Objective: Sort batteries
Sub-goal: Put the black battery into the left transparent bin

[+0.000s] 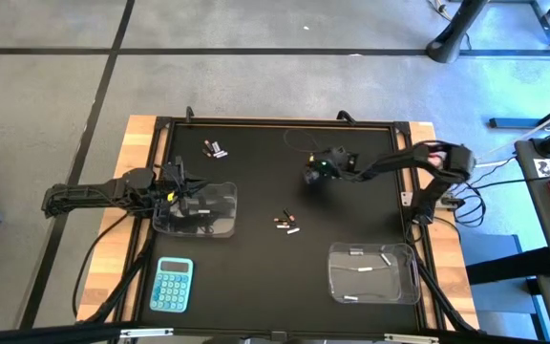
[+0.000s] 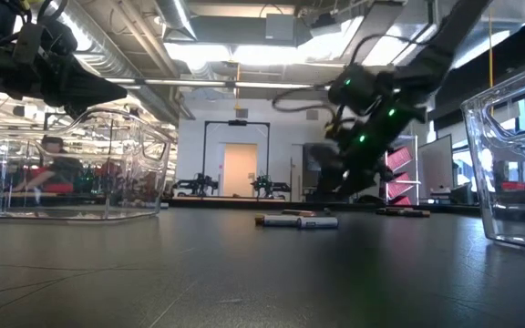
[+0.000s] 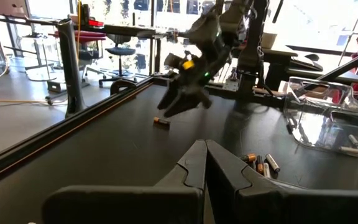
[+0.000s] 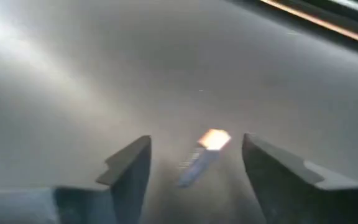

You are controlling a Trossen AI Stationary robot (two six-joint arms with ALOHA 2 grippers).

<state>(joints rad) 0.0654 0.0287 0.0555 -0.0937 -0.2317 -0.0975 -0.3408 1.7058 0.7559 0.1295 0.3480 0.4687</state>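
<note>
Black matting covers the table (image 1: 351, 143), and over its far middle hangs the right gripper (image 4: 194, 163), tilted down with its jaws spread wide — one battery (image 4: 202, 155) lies on the mat between the fingers (image 4: 129, 165), not touching either that I can tell. Nearer the front from that claw, a small cluster of batteries (image 1: 286, 224) lies loose. Off to its left, a further few (image 1: 216, 149) sit by the table's far edge. The left gripper (image 3: 205, 163) is pressed shut, empty, above a clear tub (image 1: 220, 222). Another clear tub (image 1: 404, 287), toward the front right, holds pale batteries (image 1: 363, 270).
</note>
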